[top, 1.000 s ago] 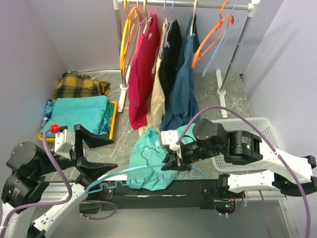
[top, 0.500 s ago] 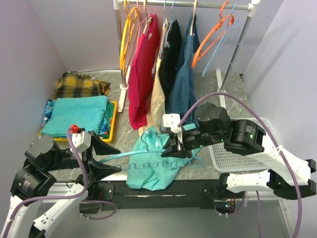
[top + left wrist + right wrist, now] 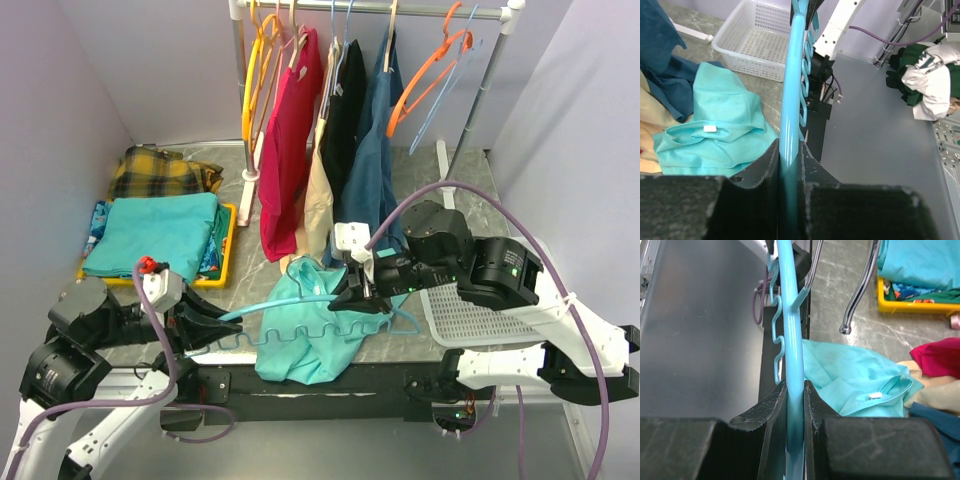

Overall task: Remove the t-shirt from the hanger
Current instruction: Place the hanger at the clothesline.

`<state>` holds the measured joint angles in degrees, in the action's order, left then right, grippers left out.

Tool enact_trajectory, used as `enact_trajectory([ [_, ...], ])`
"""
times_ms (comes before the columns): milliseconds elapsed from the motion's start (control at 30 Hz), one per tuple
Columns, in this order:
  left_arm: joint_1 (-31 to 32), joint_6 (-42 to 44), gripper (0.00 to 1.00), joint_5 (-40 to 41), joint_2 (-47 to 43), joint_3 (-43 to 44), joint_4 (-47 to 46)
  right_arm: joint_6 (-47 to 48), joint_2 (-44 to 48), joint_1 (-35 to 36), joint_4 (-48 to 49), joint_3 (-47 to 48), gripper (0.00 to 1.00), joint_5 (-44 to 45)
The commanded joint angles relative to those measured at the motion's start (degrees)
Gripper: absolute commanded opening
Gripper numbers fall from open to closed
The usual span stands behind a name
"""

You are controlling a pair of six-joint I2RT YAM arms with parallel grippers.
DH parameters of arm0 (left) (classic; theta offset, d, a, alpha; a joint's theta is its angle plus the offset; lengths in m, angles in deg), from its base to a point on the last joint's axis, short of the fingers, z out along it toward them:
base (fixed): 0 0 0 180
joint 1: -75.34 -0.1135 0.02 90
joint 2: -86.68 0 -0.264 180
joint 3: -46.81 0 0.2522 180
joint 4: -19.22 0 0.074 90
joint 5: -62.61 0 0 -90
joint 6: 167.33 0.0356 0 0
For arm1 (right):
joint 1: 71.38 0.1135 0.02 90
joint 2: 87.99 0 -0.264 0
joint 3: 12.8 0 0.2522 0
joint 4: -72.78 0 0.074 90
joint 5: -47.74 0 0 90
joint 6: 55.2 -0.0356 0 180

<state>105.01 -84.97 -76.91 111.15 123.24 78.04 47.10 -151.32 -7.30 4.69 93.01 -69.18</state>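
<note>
A light blue hanger (image 3: 270,306) hangs level above the table's front edge, held at both ends. My left gripper (image 3: 212,320) is shut on its left end; in the left wrist view the jaws pinch the blue bar (image 3: 790,100). On the right end my right gripper (image 3: 352,298) is shut too, its jaws squeezing the bar (image 3: 794,350). The teal t-shirt (image 3: 305,345) lies crumpled on the table under the hanger, its collar and white tag (image 3: 710,129) showing. Whether cloth still hangs on the bar, I cannot tell. The metal hook (image 3: 860,295) curves over the shirt (image 3: 855,375).
A clothes rail (image 3: 380,10) at the back carries red, cream, black and blue garments (image 3: 345,150) and bare hangers. A white mesh basket (image 3: 480,310) sits at the right. A yellow tray (image 3: 228,245) with folded clothes is at the left.
My left gripper swung in toward the hanger's left end and closed on it. The right gripper carried the hanger slightly up and back; the t-shirt stayed where it was.
</note>
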Motion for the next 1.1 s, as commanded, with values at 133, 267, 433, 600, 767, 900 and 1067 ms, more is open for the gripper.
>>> enact_trajectory([
  [133,-0.2,-2.6,0.01,10.0,-3.0,3.0,-3.8,-2.7,5.4,-0.4,10.5,-2.0,0.21,10.0],
  [267,-0.7,-4.3,0.01,14.2,-4.4,6.8,-4.8,-5.6,9.5,-0.4,17.0,-8.0,0.66,20.0],
  [433,-0.9,-3.7,0.01,22.4,-4.5,9.9,-3.0,-8.4,14.4,-0.4,21.5,-12.7,0.84,29.6],
  [600,-1.3,-3.6,0.01,32.6,-2.1,11.8,-3.2,-10.8,17.2,-0.4,20.9,-14.3,0.88,39.9],
  [767,-2.0,-4.5,0.01,45.3,1.3,16.8,-5.3,-16.2,20.9,-0.4,22.9,-17.7,0.89,52.3],
  [900,-2.1,-3.8,0.01,55.6,6.6,21.5,-7.8,-19.5,19.6,-0.3,22.1,-20.7,0.99,53.9],
  [1067,-2.2,-2.9,0.01,52.6,13.2,23.2,-13.3,-22.7,17.8,0.3,23.6,-26.2,1.00,53.6],
])
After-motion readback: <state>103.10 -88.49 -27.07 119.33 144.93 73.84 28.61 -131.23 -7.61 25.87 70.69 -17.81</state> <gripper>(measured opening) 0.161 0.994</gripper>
